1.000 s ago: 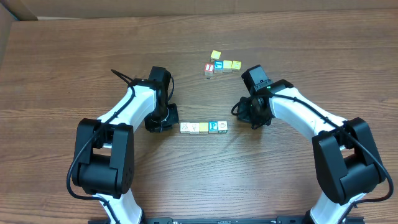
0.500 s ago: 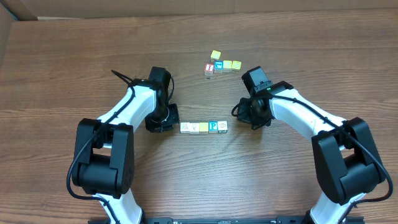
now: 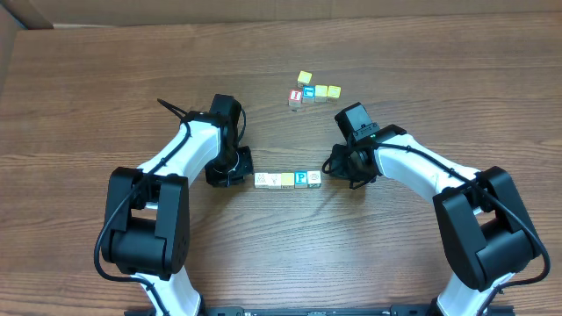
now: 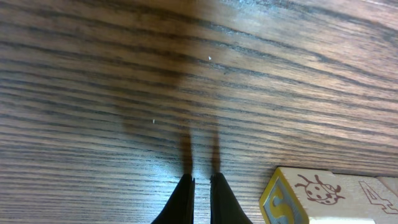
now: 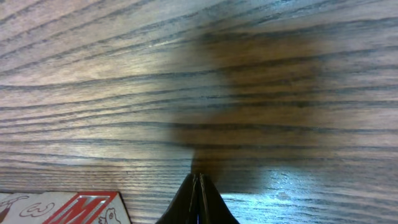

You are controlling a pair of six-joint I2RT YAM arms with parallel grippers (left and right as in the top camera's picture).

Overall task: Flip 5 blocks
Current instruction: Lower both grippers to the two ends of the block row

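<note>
white arms [image 3: 187, 146], black joints [image 3: 145, 230], black cables [image 3: 169, 107]

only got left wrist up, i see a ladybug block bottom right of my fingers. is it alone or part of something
observer: The ladybug block is one end of a row of five blocks set side by side in a line. It is the end nearest the left gripper.
operator: where's the other arm
observer: The right gripper is low over the table, just past the row's opposite end. It is shut and holding nothing.
operator: any more blocks around
observer: Yes, a second cluster sits farther back, apart from the row. It includes a red-faced block.
</note>
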